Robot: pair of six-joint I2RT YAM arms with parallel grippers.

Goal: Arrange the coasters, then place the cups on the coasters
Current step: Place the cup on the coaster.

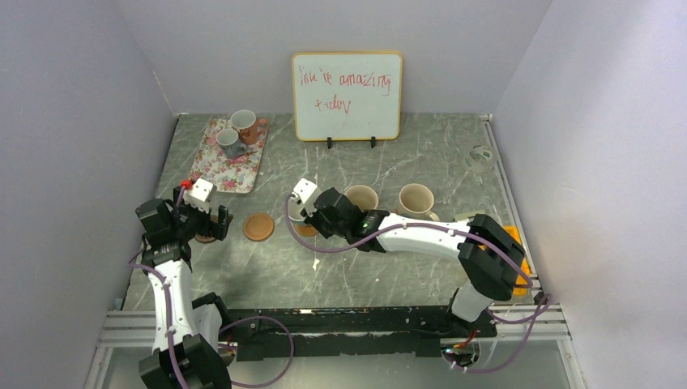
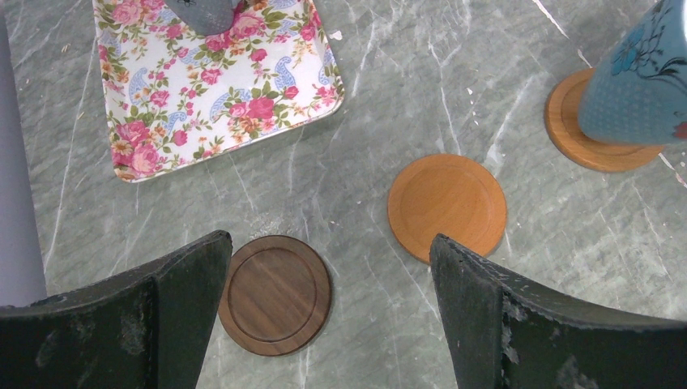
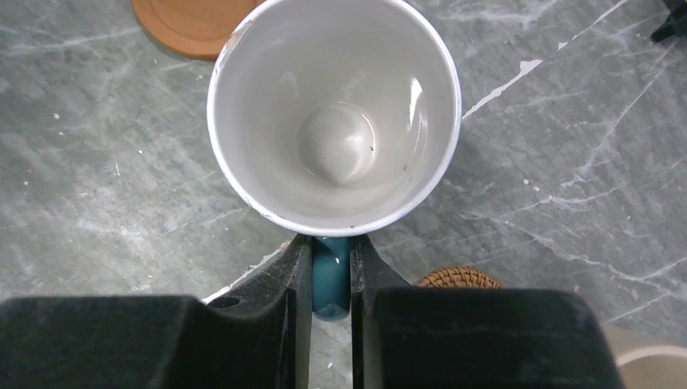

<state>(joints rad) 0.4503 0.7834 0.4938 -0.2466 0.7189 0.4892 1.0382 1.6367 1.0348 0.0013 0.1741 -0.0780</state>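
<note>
Mid-table, right end effector (image 3: 330,245) clamps cup handle (image 3: 330,293).

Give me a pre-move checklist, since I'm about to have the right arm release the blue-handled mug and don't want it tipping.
1. Right tool shut on the mug handle: ok.
2. Mug upright: ok.
3. Mug over its coaster, with the coaster's edge showing beside the base: ok.
4. Base resting fully on that coaster: cannot tell.
5. Left tool open and apart from the mug: ok.
6. Dark coaster and orange coaster flat and bare for later cups: ok.
</note>
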